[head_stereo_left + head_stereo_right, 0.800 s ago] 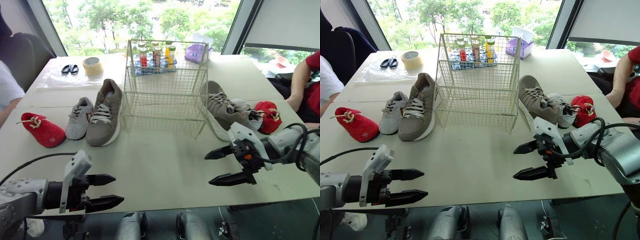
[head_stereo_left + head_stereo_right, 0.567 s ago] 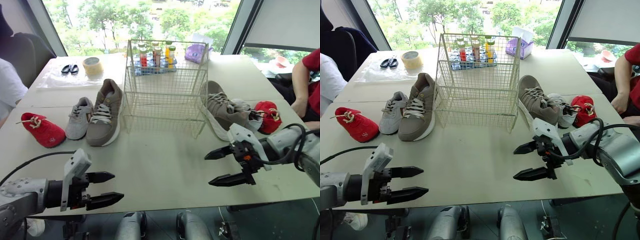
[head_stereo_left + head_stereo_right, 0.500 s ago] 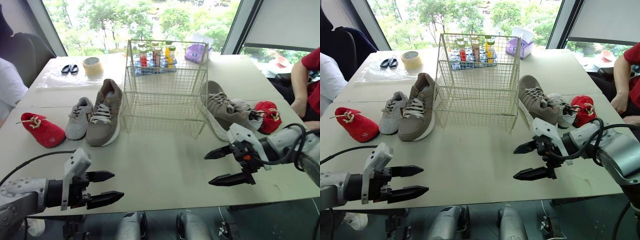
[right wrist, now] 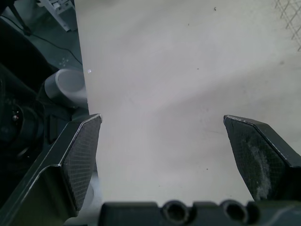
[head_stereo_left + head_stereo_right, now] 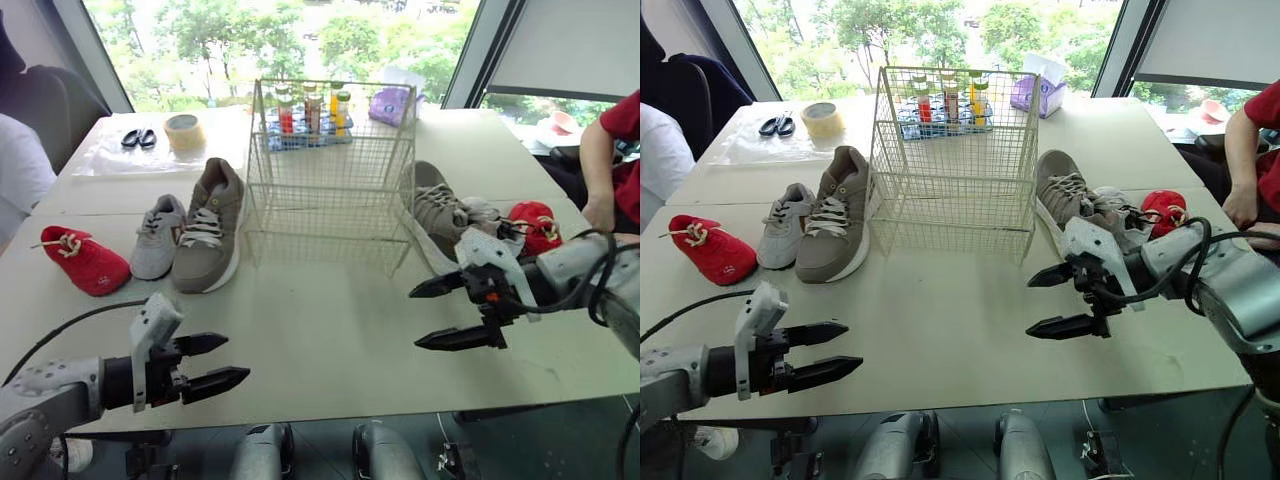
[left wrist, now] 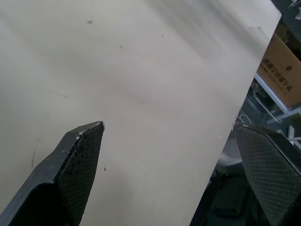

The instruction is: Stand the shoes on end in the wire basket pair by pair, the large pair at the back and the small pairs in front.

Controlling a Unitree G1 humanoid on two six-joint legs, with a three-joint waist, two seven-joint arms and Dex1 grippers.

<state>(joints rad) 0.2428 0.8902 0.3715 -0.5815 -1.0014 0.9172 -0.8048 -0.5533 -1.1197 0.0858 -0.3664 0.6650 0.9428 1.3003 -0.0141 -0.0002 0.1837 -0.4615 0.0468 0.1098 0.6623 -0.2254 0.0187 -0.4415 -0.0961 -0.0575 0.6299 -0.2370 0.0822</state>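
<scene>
The empty wire basket [image 5: 330, 170] stands mid-table. To its left lie a large taupe shoe [image 5: 210, 225], a small grey shoe [image 5: 160, 236] and a small red shoe [image 5: 86, 262]. To its right lie the other taupe shoe [image 5: 437, 212], a grey shoe [image 5: 1123, 216] and a red shoe [image 5: 535, 225], partly hidden behind my right arm. My left gripper [image 5: 216, 364] is open near the front edge, holding nothing. My right gripper [image 5: 427, 315] is open above the table, in front of the right-hand shoes, holding nothing.
A tape roll [image 5: 185, 131] and scissors [image 5: 139, 138] lie at the back left. A blue rack of bottles [image 5: 308, 112] and a purple tissue box [image 5: 390, 103] stand behind the basket. People sit at both table ends; an arm [image 5: 598, 170] rests at the right.
My right gripper has moved back a little toward the taupe shoe. My left gripper has shifted slightly forward. The shoes and basket have not moved.
</scene>
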